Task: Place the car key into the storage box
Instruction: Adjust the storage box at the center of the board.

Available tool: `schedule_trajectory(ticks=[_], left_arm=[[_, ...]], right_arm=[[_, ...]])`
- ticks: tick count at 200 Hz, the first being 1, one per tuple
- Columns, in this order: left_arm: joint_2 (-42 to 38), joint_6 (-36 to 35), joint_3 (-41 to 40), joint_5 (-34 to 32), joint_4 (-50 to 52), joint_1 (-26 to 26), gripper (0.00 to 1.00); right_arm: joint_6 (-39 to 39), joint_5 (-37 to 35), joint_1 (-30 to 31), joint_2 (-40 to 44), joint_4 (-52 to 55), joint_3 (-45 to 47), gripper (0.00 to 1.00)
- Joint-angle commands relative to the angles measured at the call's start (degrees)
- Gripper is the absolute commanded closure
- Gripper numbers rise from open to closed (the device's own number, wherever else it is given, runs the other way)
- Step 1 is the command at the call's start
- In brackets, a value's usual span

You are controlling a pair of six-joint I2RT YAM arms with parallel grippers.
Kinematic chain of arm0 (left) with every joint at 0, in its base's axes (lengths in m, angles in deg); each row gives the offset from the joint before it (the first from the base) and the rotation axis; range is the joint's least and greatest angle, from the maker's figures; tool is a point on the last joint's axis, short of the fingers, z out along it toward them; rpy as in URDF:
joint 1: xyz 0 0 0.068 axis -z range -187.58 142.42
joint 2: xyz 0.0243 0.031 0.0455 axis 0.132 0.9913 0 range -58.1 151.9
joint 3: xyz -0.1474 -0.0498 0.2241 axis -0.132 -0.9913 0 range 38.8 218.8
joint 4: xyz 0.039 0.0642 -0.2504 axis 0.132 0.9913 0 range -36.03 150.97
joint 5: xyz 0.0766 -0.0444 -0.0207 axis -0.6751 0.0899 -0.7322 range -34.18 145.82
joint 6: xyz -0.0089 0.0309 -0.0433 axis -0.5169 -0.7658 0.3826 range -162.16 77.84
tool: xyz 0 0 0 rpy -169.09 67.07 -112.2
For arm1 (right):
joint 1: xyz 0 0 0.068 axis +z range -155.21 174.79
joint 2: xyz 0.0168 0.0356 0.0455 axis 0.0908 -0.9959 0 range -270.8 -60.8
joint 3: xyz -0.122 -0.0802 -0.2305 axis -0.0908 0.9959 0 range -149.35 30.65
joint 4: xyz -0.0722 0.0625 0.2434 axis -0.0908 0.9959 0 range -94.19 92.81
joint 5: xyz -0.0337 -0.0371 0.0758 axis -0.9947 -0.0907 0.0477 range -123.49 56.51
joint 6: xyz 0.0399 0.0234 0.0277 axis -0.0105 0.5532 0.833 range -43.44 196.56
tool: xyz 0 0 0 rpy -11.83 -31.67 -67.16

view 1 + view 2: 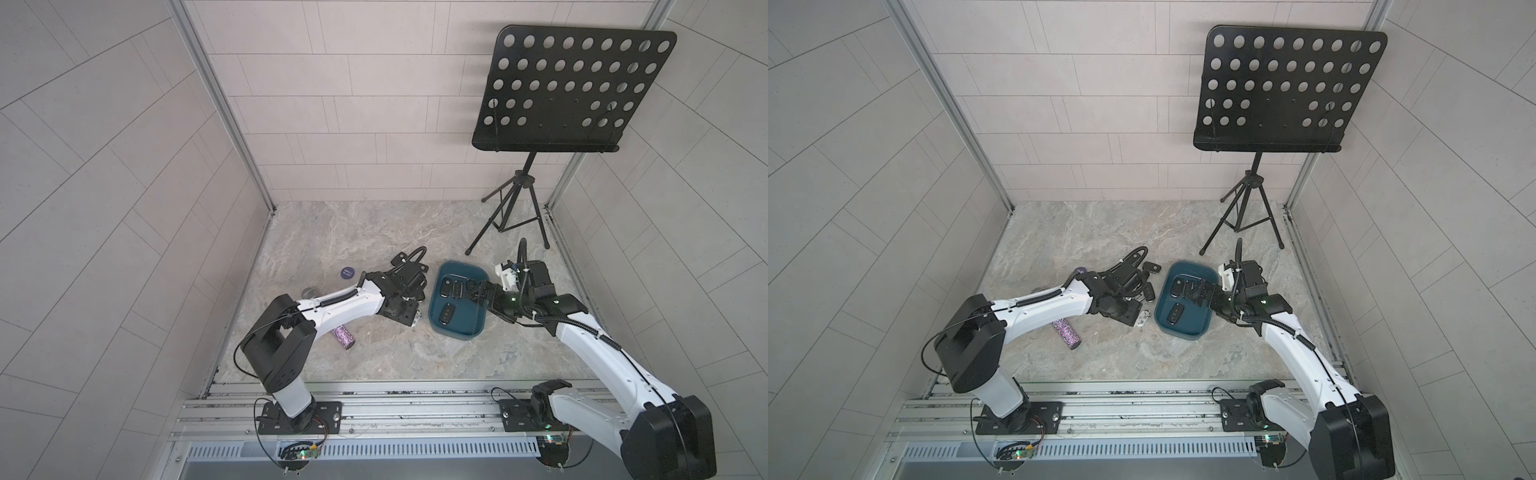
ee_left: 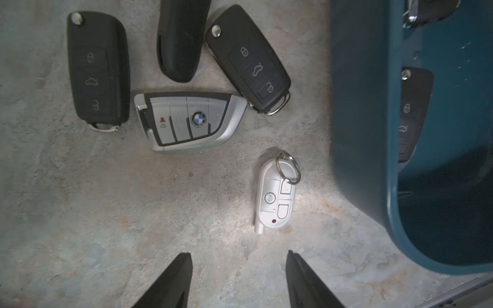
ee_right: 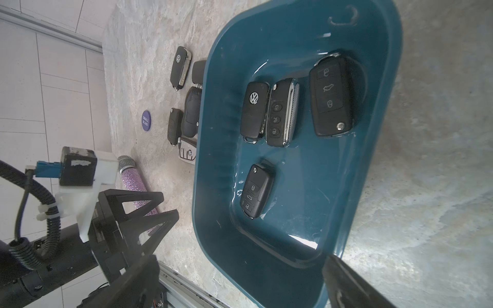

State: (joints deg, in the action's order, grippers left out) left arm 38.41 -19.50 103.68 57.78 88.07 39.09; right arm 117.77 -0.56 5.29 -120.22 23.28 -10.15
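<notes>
A silver key fob (image 2: 190, 121) carries the blue-and-white BMW roundel and a red alarm sign. The VW badge stands on a black flip key (image 3: 253, 112) lying in the storage box (image 3: 205, 186) and on a second black key (image 3: 180, 68) outside it. A purple round disc (image 3: 145, 120) reads "SMALL BLIND" in white, and padlock and car-boot signs mark the buttons of a three-button key (image 2: 98, 70).

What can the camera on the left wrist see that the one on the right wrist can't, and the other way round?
Only the left wrist view: a small white key fob with a metal ring, on the table beside the storage box. Only the right wrist view: all four black car keys inside the box, a purple disc and a glittery tube. Both: the box and the silver BMW fob outside it.
</notes>
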Motion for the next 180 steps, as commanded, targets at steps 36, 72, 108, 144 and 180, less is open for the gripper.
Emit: schedule_trajectory(ticks=[36, 72, 108, 144, 180], left_arm=[[5.48, -0.31, 0.84, 0.16, -3.87, 0.51, 0.37], [8.85, -0.83, 2.94, 0.47, -3.79, 1.55, 0.37], [11.17, -1.99, 5.29, 0.77, -2.76, 2.99, 0.37], [13.06, -2.10, 7.04, 0.63, -1.53, 3.28, 0.37], [14.47, -2.13, 8.43, 1.16, -1.15, 3.42, 0.37]], right_arm=[[1.40, -1.46, 0.31, 1.99, 1.14, -0.25, 0.00], [1.68, -1.40, 0.31, 1.94, 1.10, 0.19, 0.00], [1.68, -1.46, 0.31, 1.98, 1.13, 0.20, 0.00], [1.59, -1.31, 0.31, 1.59, 0.93, 0.19, 0.00], [1.51, -1.29, 0.31, 1.00, 0.76, 0.15, 0.00]])
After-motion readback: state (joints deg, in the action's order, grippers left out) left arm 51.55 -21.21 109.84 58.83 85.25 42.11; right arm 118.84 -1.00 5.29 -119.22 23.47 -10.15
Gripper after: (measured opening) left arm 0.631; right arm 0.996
